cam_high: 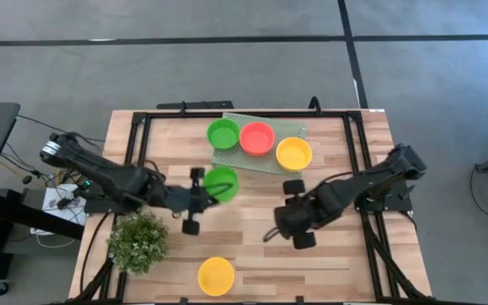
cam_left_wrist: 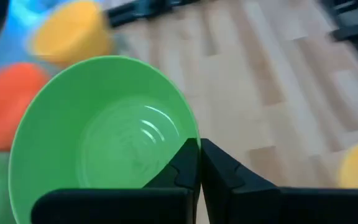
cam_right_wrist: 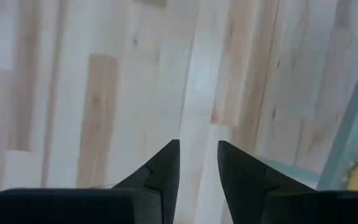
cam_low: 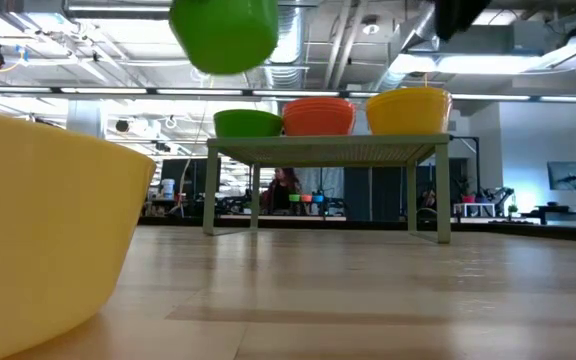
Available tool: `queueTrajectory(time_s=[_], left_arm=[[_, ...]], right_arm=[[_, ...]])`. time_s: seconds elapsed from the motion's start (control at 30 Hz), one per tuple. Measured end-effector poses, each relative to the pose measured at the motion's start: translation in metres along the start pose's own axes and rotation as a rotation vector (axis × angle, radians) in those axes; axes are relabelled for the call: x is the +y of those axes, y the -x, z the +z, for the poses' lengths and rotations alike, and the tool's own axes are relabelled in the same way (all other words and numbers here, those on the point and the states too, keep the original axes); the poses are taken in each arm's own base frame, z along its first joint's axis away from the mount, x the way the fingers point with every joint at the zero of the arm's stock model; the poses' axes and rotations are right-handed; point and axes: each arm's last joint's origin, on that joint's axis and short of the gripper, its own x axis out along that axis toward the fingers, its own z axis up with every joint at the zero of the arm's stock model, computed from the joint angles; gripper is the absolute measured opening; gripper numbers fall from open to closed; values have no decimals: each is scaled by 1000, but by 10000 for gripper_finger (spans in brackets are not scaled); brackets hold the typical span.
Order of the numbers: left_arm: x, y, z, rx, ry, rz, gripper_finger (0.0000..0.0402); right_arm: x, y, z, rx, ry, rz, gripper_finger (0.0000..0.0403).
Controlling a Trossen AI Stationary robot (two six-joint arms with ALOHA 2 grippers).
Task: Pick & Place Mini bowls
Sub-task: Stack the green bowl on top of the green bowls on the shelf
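My left gripper (cam_high: 203, 193) is over the table's middle, shut on a green mini bowl (cam_high: 222, 183) that hangs high in the low view (cam_low: 224, 35). One more green mini bowl and stacks of red and yellow ones sit on the pale green rack (cam_high: 265, 163). Another yellow mini bowl (cam_high: 216, 276) rests on its base near the table's near edge. My right gripper (cam_high: 288, 216) hovers right of centre, over bare wood. Its fingers (cam_right_wrist: 199, 155) stand narrowly apart, with nothing between them. My left gripper pinches the green bowl's rim (cam_left_wrist: 191, 134) on the side nearest the arm, one finger (cam_left_wrist: 182, 165) inside the bowl and one outside. The fingers reach in at a slant from the table's left. The bowl is lifted clear of the table, its opening facing up.
A small bushy plant (cam_high: 138, 241) stands at the near left. The rack (cam_low: 328, 150) stands on legs at the far middle. Bare wood lies between the rack and the near yellow bowl (cam_low: 38, 230). A black frame (cam_high: 356, 135) runs along the table's edges.
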Motion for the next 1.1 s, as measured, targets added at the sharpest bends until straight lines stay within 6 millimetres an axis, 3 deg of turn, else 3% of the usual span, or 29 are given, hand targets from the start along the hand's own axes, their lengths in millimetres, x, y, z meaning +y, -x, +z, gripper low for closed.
queueTrajectory(time_s=[0.17, 0.3, 0.5, 0.67, 0.83, 1.1], left_arm=[[39, 25, 15, 17, -10, 112, 9], [72, 30, 16, 23, 13, 144, 8], [124, 22, 2, 79, 16, 178, 8], [161, 12, -15, 112, 81, 147, 8], [184, -8, -31, 191, 127, 163, 9], [184, -39, -39, 271, 94, 107, 9]], right_arm=[[-4, 25, -33, -226, 15, -7, 103], [-18, 27, -64, -457, -72, 1, 103], [-30, -11, -99, -739, -193, 19, 103], [-29, -50, -116, -849, -233, 23, 103], [-33, -65, -122, -862, -225, -8, 103], [-38, -56, -123, -908, -244, -9, 103]])
